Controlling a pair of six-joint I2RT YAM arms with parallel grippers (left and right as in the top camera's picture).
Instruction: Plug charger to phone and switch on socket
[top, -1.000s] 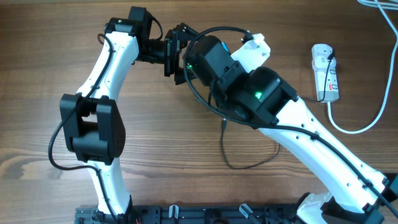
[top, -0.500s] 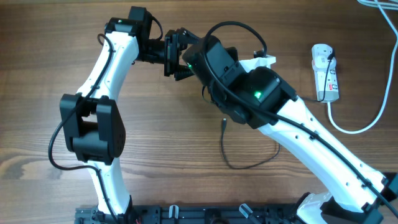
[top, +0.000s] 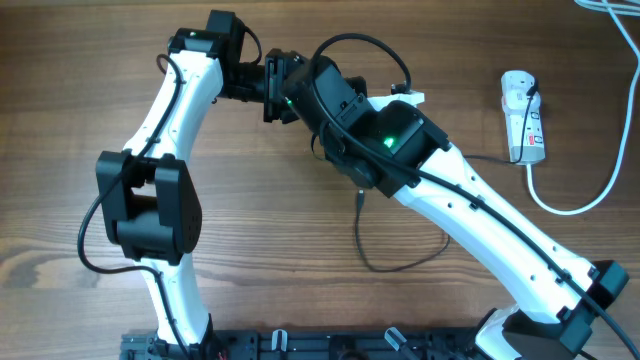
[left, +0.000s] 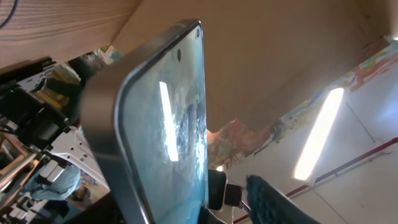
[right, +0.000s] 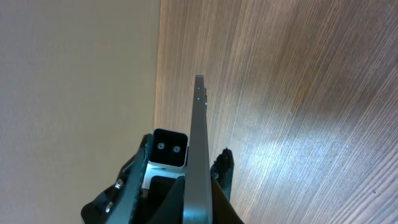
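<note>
Wooden surface (top: 80, 180) carrying black cable (top: 357, 220), lying loose at 6 o'clock from tools; power strip (top: 522, 118) sitting at 3 o'clock. Right tool gripping phone (left: 168, 124); left tool partly open, closing.

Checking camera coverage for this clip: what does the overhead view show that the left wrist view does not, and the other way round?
Overhead only: the socket with its white cord at the table's right side, the charger lying loose on the wood, and both arms meeting at the far middle. Left wrist only: the phone close up, its glossy face catching ceiling lights; in the overhead view the arms hide it. Both: the wooden table.
</note>
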